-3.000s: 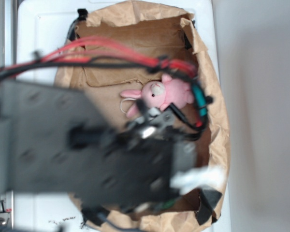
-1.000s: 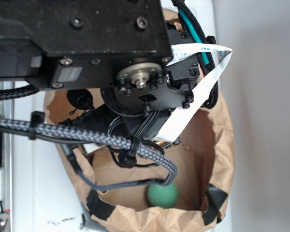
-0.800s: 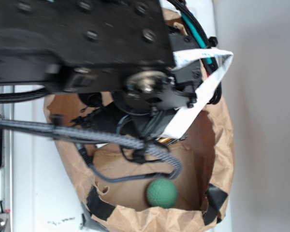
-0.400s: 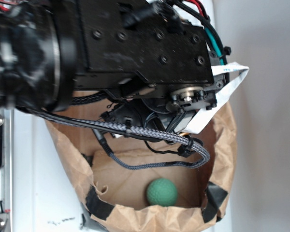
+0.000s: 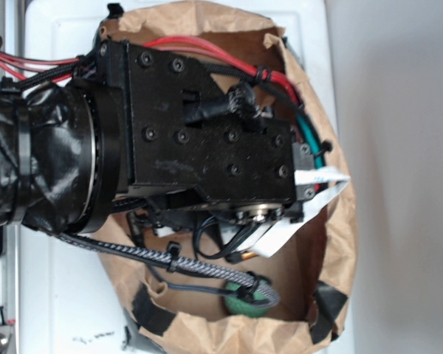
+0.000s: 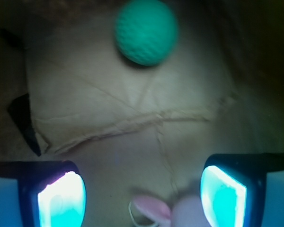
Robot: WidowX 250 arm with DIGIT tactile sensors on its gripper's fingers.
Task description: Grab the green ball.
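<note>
The green ball (image 6: 146, 31) is a small dimpled sphere lying on the brown paper floor at the top of the wrist view. In the exterior view it (image 5: 240, 302) shows only partly, behind a braided cable at the near end of the paper bag. My gripper (image 6: 142, 196) is open and empty, its two pads glowing cyan at the bottom corners, well short of the ball. The pink plush bunny (image 6: 173, 211) lies between the pads at the bottom edge. In the exterior view the arm hides the gripper and the bunny.
The brown paper bag (image 5: 338, 243) has upright crumpled walls patched with black tape (image 5: 321, 306) and stands on a white surface. The black arm (image 5: 199, 140) with red and black cables fills the bag's middle. A braided cable (image 5: 199, 267) hangs over the ball.
The arm has swung down and towards the near end of the bag, and its cable now covers part of the ball. The ball has not moved.
</note>
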